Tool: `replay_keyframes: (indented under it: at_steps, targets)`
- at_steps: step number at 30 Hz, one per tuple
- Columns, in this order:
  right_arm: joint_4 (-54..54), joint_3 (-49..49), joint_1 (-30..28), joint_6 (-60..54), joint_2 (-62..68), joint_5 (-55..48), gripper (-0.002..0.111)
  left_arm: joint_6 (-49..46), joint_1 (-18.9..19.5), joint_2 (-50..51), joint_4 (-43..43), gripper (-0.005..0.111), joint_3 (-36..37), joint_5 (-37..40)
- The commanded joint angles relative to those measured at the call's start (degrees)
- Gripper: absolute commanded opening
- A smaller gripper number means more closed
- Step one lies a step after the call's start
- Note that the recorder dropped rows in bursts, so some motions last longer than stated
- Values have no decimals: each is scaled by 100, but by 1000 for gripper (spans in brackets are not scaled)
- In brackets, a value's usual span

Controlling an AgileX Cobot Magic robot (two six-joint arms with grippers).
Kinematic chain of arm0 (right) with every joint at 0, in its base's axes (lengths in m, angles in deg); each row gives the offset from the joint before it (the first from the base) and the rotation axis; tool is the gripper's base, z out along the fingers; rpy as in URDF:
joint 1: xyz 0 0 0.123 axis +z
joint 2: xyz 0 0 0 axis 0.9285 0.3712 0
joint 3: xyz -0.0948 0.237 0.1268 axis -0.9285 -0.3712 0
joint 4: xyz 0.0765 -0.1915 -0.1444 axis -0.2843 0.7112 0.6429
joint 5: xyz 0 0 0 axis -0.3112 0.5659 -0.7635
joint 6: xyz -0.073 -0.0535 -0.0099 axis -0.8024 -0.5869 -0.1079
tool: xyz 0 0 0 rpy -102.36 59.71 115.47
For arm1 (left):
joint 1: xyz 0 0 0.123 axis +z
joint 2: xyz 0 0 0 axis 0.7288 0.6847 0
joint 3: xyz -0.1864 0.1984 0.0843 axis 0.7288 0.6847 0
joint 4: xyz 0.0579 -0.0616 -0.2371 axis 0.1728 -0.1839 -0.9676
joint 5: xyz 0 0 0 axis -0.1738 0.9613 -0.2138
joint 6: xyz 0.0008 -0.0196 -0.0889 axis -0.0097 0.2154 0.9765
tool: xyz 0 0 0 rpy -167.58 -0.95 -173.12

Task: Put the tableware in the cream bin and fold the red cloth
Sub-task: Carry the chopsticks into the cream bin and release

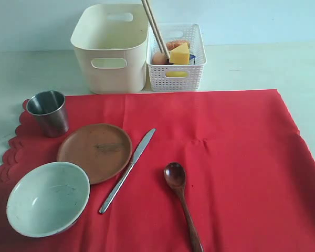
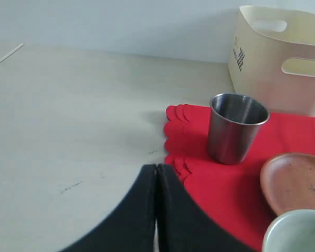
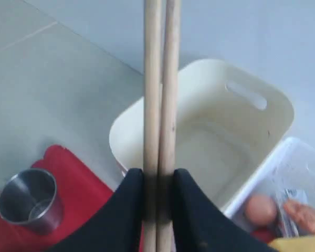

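Cream bin (image 1: 110, 63) mouth open; white basket (image 1: 176, 79) just beside it; red cloth (image 1: 241, 157) right half free.

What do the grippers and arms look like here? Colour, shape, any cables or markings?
Left gripper and right gripper have the same build: two matte black fingers with flat inner faces and outer edges curving in to narrow rounded tips. No cables, markings or labels show. The arm links are outside every view, the exterior one included.

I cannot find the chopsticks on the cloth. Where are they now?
The right gripper holds the chopsticks; in the exterior view they slant top centre, where the cream bin meets the white basket.
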Motion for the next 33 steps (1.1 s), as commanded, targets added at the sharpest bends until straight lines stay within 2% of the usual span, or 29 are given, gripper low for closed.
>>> replay_keyframes:
  at_steps: [1, 9, 20, 25, 33]
  targets:
    - [-1158, 483, -24, -1193, 419, 382, 0, 15, -1, -37, 18, 0, 18, -37]
    - [-2758, 821, -24, -3096, 1039, 1270, 0, 15, -1, -37, 18, 0, 18, -37]
    - [-5329, 875, -24, -5871, 1464, 1519, 0, 15, -1, -37, 18, 0, 18, -37]
    - [-6213, 875, 87, -6965, 1591, 2069, 0, 15, -1, -37, 18, 0, 18, -37]
    - [-6793, 1142, 285, -7400, 1869, 2549, 0, 15, -1, -37, 18, 0, 18, -37]
